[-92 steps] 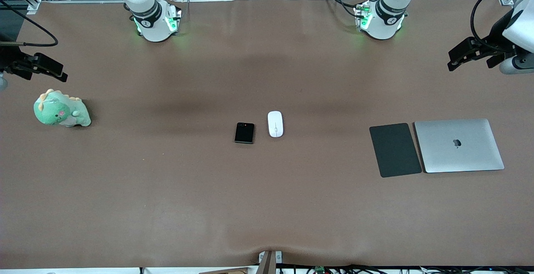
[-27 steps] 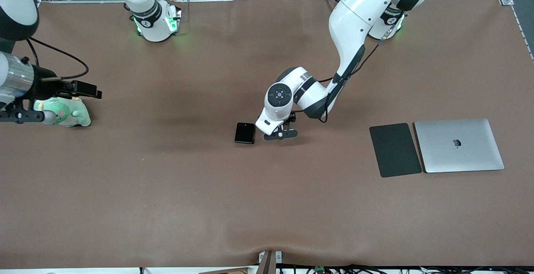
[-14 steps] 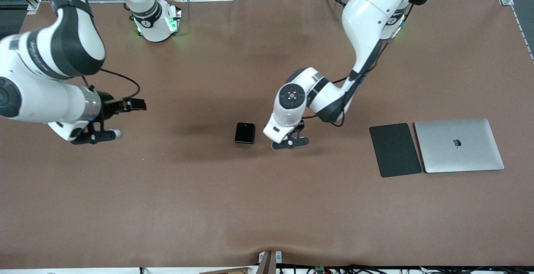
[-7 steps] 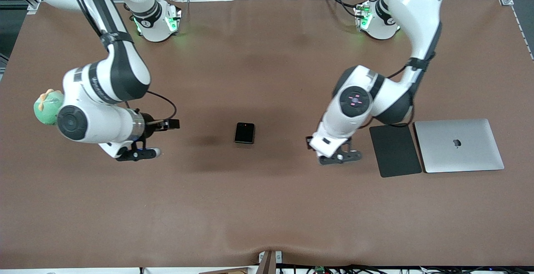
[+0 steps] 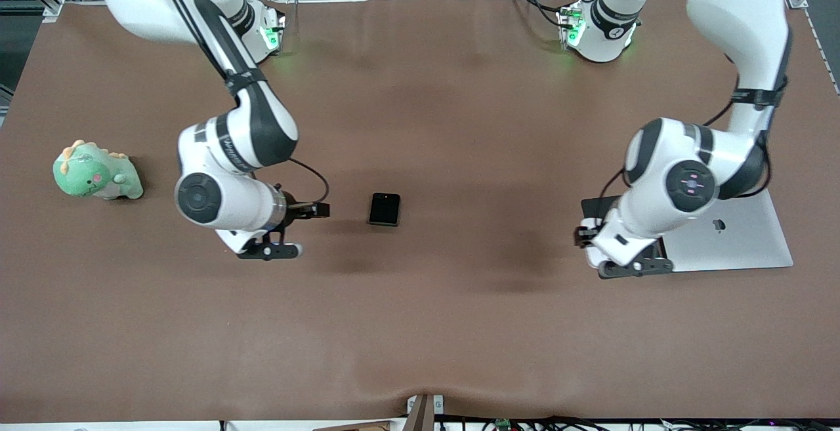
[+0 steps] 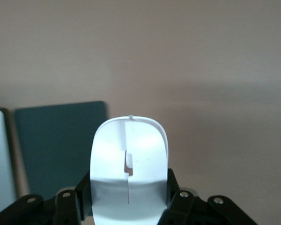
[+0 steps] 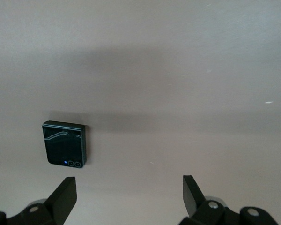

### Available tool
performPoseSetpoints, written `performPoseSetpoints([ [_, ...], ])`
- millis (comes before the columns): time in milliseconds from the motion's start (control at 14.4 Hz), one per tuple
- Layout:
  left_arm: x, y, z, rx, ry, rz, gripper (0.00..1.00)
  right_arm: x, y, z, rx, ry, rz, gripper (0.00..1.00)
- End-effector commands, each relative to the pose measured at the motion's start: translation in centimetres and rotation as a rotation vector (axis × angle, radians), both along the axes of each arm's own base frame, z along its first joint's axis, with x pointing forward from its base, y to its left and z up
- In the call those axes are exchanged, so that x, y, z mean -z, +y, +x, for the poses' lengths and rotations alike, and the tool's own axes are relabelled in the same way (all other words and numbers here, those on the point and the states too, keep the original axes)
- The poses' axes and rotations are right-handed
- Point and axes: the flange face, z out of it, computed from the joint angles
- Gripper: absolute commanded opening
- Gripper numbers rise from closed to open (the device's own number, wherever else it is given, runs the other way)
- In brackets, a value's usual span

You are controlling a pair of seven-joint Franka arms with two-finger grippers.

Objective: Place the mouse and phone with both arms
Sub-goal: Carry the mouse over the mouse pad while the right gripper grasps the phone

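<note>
We see the left gripper (image 5: 633, 267) up in the air over the camera-side edge of the dark grey pad (image 5: 594, 206), its fingers (image 6: 174, 199) pinching the white mouse (image 6: 129, 169) by its sides; in the left wrist view the pad (image 6: 56, 145) lies under and past the mouse. The silver laptop (image 5: 741, 242) sits just beside the pad at about three o'clock, toward the left arm's end of the table.

The right gripper (image 5: 269, 250) hangs over bare table (image 5: 420, 326), its fingers (image 7: 63, 197) spread wide with nothing between them. The black phone (image 5: 384, 209) lies flat near mid-table, at roughly two o'clock from that gripper and apart from it. A green plush dinosaur (image 5: 95, 174) rests farther out at nine o'clock, toward the right arm's end.
</note>
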Motion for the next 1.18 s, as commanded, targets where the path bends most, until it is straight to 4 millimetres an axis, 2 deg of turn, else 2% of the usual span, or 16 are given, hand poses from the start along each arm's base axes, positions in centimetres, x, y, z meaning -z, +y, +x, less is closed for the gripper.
performPoseSetpoints([
  [0,0.6,5.9,0.3,0.035,-0.007,0.012,0.4,2.2,2.6,0.1,0.027,-0.011,0.003,1.0],
  [139,2.5,9.6,0.8,0.032,-0.007,0.003,0.4,3.8,4.9,-0.6,0.047,-0.02,-0.008,1.0],
  [209,3.8,10.3,0.8,0.019,-0.005,-0.003,0.4,4.1,5.4,-0.5,0.058,-0.022,-0.009,1.0],
  [487,8.9,9.9,-1.0,-0.063,-0.045,-0.029,0.39,7.0,9.0,-1.6,0.077,-0.045,-0.013,1.0],
  [626,9.7,9.5,-1.4,-0.126,-0.03,-0.028,0.38,8.6,10.6,-2.4,0.07,-0.052,-0.017,1.0],
  [974,11.1,9.2,-2.6,-0.119,-0.002,-0.025,0.39,10.6,13.6,-3.1,0.088,-0.044,-0.03,1.0],
  [1113,11.4,9.4,-3.0,-0.119,0.007,-0.023,0.4,11.7,14.8,-4.0,0.089,-0.033,-0.043,1.0],
])
